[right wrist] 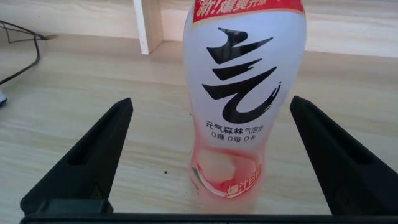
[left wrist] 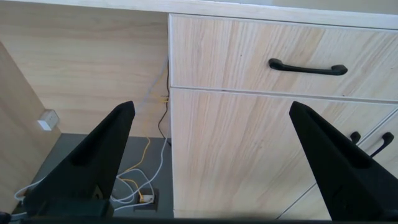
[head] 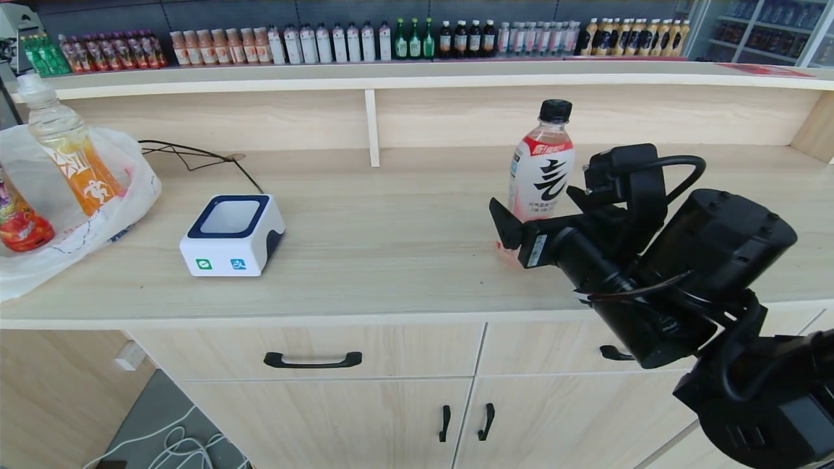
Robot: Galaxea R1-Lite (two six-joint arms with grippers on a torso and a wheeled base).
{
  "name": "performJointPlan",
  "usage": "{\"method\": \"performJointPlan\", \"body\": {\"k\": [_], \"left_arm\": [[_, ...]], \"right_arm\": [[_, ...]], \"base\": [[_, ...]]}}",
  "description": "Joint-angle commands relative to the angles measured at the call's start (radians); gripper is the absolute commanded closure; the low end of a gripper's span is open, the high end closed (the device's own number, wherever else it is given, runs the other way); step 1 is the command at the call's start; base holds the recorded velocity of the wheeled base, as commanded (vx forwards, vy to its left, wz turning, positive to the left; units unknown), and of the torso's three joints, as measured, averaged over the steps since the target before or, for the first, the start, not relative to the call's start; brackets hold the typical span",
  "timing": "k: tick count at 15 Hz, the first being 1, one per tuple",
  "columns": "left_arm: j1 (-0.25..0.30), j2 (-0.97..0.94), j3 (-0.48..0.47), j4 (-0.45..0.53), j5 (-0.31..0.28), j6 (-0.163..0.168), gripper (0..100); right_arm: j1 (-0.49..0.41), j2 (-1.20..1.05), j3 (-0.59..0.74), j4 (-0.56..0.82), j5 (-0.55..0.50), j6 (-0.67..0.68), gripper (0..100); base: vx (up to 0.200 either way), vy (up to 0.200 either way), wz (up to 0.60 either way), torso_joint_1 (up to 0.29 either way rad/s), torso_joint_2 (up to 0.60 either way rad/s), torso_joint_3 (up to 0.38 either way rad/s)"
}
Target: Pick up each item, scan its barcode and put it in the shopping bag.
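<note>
Right wrist view: the drink bottle (right wrist: 233, 106) stands upright on the table (right wrist: 74, 137), centred ahead of your right end effector (right wrist: 211, 106). Its fingers are spread and not touching, likely lined up to grasp. The scanner (head: 232, 234) and shopping bag (head: 140, 176) wait well left. Your left end effector (left wrist: 211, 106), fingers apart, hangs by the drawers (left wrist: 249, 56).

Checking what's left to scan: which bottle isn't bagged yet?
The black-capped bottle, upright on the counter inside the open right gripper; the orange bottle and red bottle sit in the bag.
</note>
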Motion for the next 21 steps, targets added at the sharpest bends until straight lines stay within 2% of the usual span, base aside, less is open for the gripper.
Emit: {"method": "performJointPlan", "body": {"k": [1, 8, 16, 17, 21], "left_arm": [[-0.001, 0.0, 0.0, 0.0, 0.0, 0.0, 0], [0.0, 0.0, 0.0, 0.0, 0.0, 0.0, 0], [0.0, 0.0, 0.0, 0.0, 0.0, 0.001, 0], [0.0, 0.0, 0.0, 0.0, 0.0, 0.001, 0], [0.0, 0.0, 0.0, 0.0, 0.0, 0.0, 0]], "right_arm": [[-0.017, 0.034, -0.009, -0.002, 0.0, 0.0, 0], [-0.046, 0.119, -0.141, 0.0, 0.031, 0.026, 0], [-0.066, 0.123, -0.15, 0.0, 0.031, 0.033, 0], [-0.066, 0.123, -0.15, 0.0, 0.031, 0.033, 100], [-0.066, 0.123, -0.167, 0.0, 0.029, 0.033, 100]], "base": [[0.0, 0.0, 0.0, 0.0, 0.0, 0.0], [0.0, 0.0, 0.0, 0.0, 0.0, 0.0], [0.0, 0.0, 0.0, 0.0, 0.0, 0.0], [0.0, 0.0, 0.0, 0.0, 0.0, 0.0], [0.0, 0.0, 0.0, 0.0, 0.0, 0.0]]}}
